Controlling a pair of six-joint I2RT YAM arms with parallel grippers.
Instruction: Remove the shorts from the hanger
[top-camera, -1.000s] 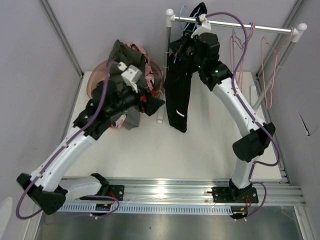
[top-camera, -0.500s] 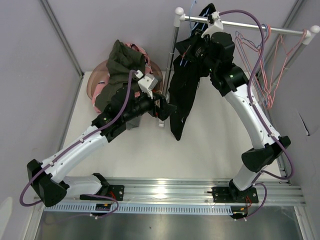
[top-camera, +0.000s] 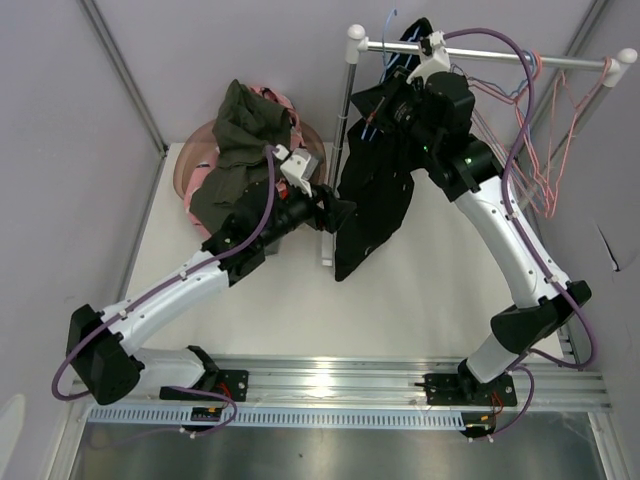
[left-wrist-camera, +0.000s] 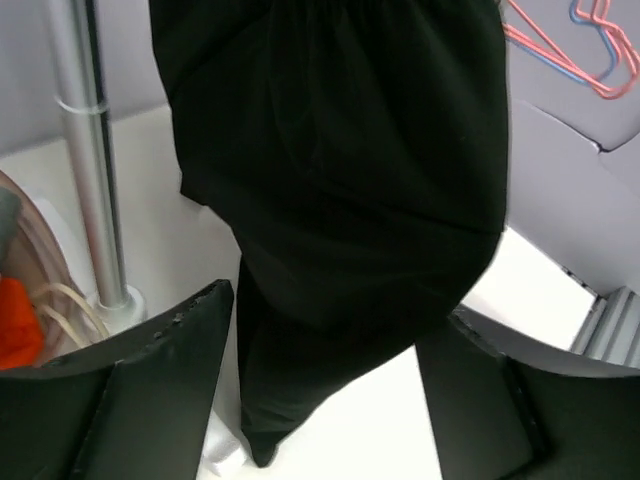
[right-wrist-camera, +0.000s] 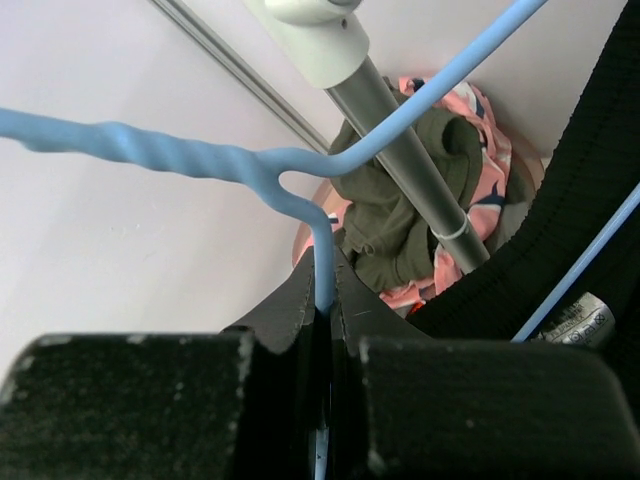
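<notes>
Black shorts (top-camera: 370, 205) hang from a blue wire hanger (top-camera: 390, 30) beside the rack's left post. My right gripper (top-camera: 385, 100) is shut on the hanger's neck (right-wrist-camera: 322, 250), just below the twisted hook; the shorts' waistband (right-wrist-camera: 590, 200) is to its right. My left gripper (top-camera: 338, 212) is open and level with the shorts' lower half. In the left wrist view the black cloth (left-wrist-camera: 330, 180) hangs just ahead of and between the two fingers (left-wrist-camera: 150, 380); I cannot tell whether it touches them. Olive and pink shorts (top-camera: 235, 150) lie piled in a basket.
The rack's rail (top-camera: 480, 52) spans the back right, with its left post (left-wrist-camera: 90, 170) standing on the table. Several empty pink and blue hangers (top-camera: 550, 130) hang at the rail's right end. The pinkish basket (top-camera: 190, 160) sits at the back left, with orange cloth (left-wrist-camera: 15, 330) in it.
My left gripper has reached right, up to the black shorts. My right arm has shifted right and up with the hanger, and the shorts have swung and spread out.
</notes>
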